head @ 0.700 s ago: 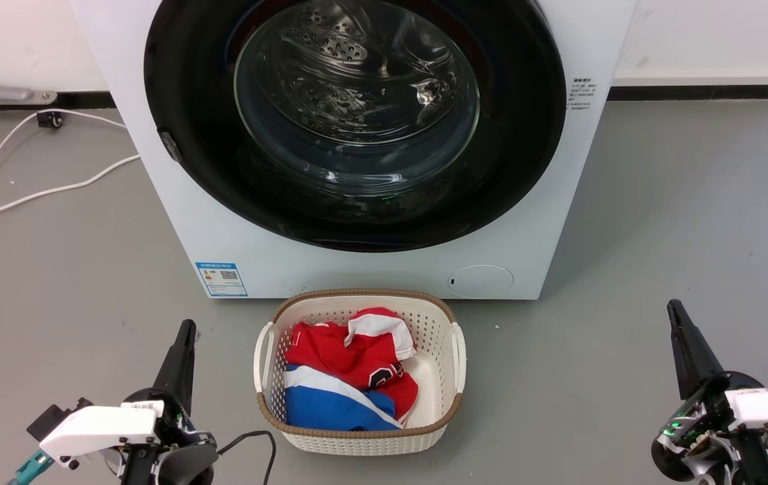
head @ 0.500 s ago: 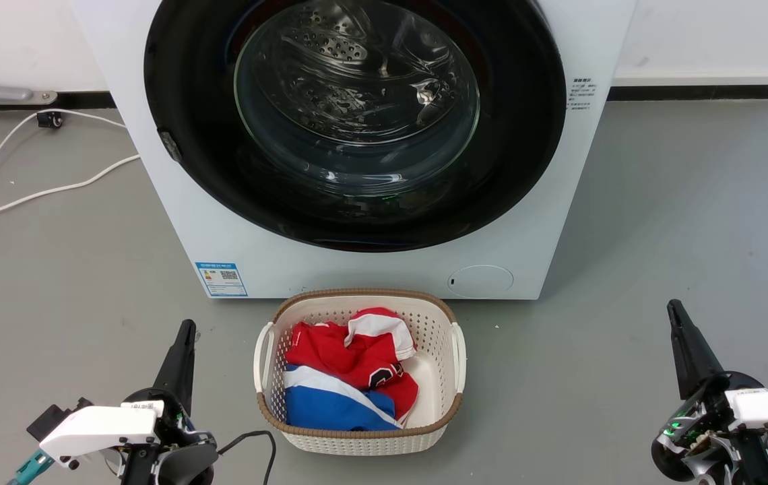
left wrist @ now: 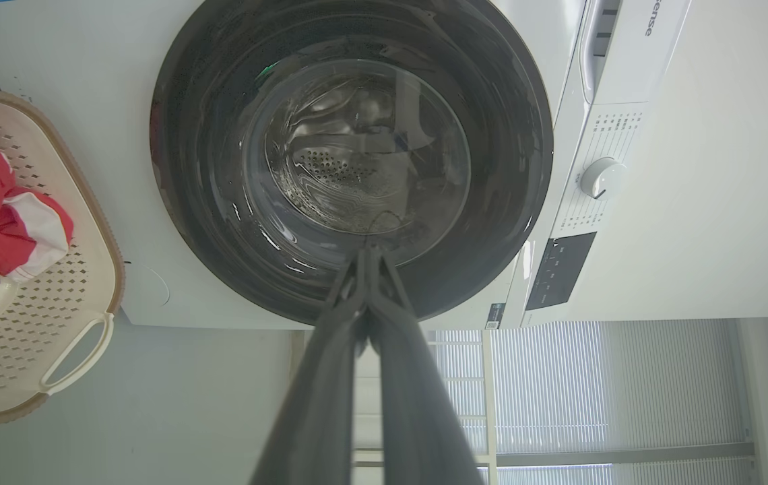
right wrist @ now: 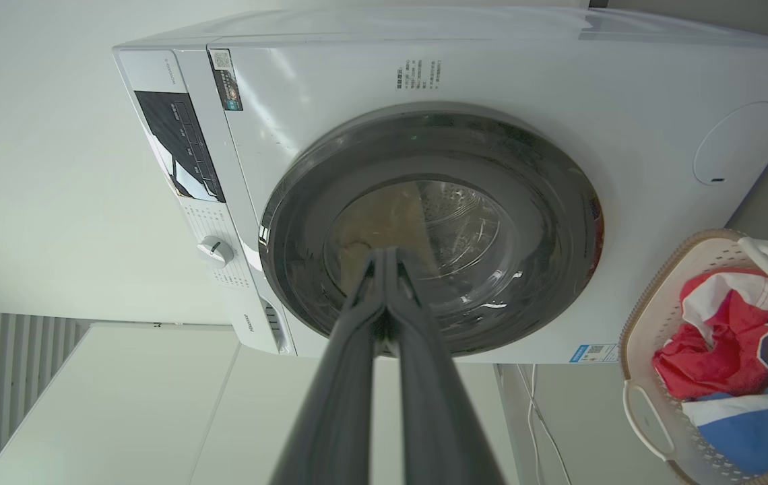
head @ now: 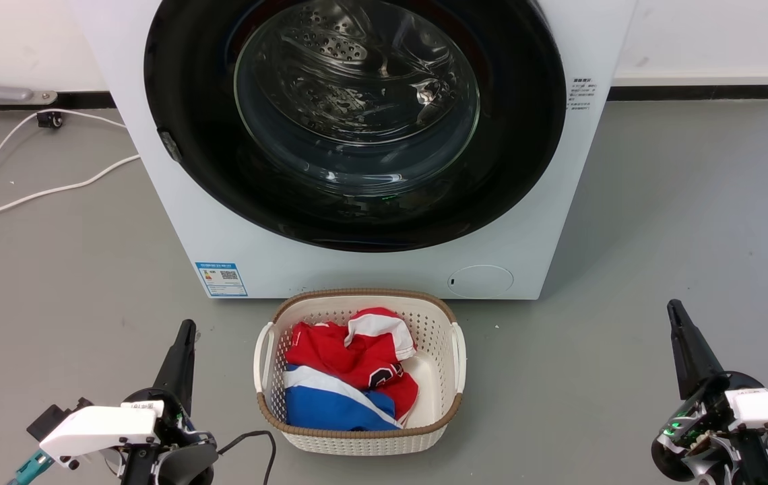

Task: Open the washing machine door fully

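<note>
White washing machine (head: pixel 370 269): "isense" lettering (left wrist: pixel 653 17) on panel, blue QR label (head: pixel 221 279). Washing machine door (head: pixel 525 135) closed flush; glossy black rim, bulging glass. Left pincer (head: pixel 186 328), right pincer (head: pixel 672 307): tips pressed together, empty.

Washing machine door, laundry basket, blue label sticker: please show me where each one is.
washing machine door (head: pixel 188 101): head view, on its black rim, left of the glass.
laundry basket (head: pixel 357 441): head view, on its front wall.
blue label sticker (head: pixel 221 279): head view, on its middle.
</note>
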Available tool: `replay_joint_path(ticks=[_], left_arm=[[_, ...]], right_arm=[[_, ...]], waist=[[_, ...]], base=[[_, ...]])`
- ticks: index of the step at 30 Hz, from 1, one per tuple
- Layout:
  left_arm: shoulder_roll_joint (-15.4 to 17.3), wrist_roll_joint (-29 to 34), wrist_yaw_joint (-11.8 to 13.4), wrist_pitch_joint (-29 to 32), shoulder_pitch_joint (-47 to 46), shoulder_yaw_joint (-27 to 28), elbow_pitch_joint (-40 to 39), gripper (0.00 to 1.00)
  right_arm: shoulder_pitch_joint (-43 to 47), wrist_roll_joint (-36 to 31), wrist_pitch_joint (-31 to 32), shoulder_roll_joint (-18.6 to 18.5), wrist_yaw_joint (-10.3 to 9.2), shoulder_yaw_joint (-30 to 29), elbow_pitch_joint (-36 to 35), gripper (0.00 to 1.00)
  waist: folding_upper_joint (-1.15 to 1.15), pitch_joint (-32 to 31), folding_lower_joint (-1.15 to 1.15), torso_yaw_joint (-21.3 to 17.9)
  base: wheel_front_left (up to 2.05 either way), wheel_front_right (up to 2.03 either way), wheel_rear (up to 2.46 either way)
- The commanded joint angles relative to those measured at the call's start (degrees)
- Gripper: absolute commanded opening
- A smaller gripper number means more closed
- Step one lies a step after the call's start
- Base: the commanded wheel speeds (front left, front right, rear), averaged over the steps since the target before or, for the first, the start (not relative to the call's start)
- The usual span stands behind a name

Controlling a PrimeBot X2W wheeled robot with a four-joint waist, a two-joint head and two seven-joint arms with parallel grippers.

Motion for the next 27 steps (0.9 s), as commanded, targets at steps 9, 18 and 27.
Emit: replay_joint_path(ticks=[9, 18, 27], left_arm=[[-0.08, 0.11, 0.04, 0.17, -0.62, 0.26, 0.05, 0.00], [-0.10, 0.13, 0.04, 0.19, -0.62, 0.28, 0.05, 0.00], [-0.11, 0.16, 0.04, 0.21, -0.62, 0.29, 0.05, 0.00]], right_arm=[[-0.61, -0.33, 0.12, 0.19, 0.00, -0.07, 0.03, 0.00], [-0.61, -0.34, 0.13, 0.20, 0.00, -0.06, 0.03, 0.00], [-0.61, -0.34, 0.13, 0.20, 0.00, -0.07, 0.03, 0.00]], waist=[[0.00, 0.00, 0.00, 0.00], [0.00, 0.00, 0.00, 0.00], [0.00, 0.00, 0.00, 0.00]], base=[[0.00, 0.00, 0.00], [0.00, 0.00, 0.00], [0.00, 0.00, 0.00]])
